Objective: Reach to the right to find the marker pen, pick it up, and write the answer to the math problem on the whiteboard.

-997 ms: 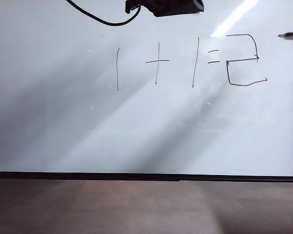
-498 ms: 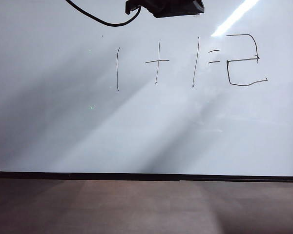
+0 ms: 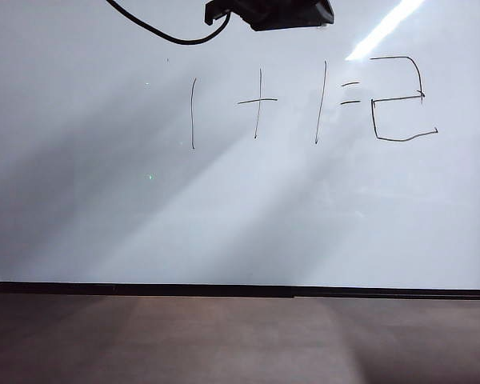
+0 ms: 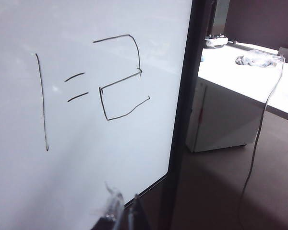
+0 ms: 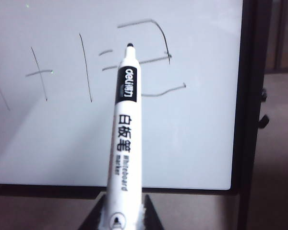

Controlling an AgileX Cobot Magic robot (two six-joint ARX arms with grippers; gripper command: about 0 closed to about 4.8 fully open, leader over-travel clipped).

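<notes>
Two grippers to account for, and only one carries anything: the right gripper (image 5: pixel 119 218) is clamped on the base of the marker pen (image 5: pixel 124 129), jaws narrowed onto either side of the barrel, cap off, dark tip pointing toward the whiteboard (image 3: pixel 104 216). We judge the writing done: the math problem (image 3: pixel 272 104) reads one plus one equals, and the answer (image 3: pixel 402 100), an angular 2, sits just to the right of the equals sign, near the board's right frame. The step in hand looks like pulling clear. To do it well we keep the grip firm and the tip off the glossy surface, so no stray stroke crosses the digits. In the right wrist view the pen runs straight out from the claw, its tip appearing over the strokes of the 2, but apart from the board as far as we can tell. The left gripper (image 4: pixel 122 211) hangs near the top edge of the exterior view; its fingertips lie close together with nothing between them. Only the left arm shows in the exterior view.
</notes>
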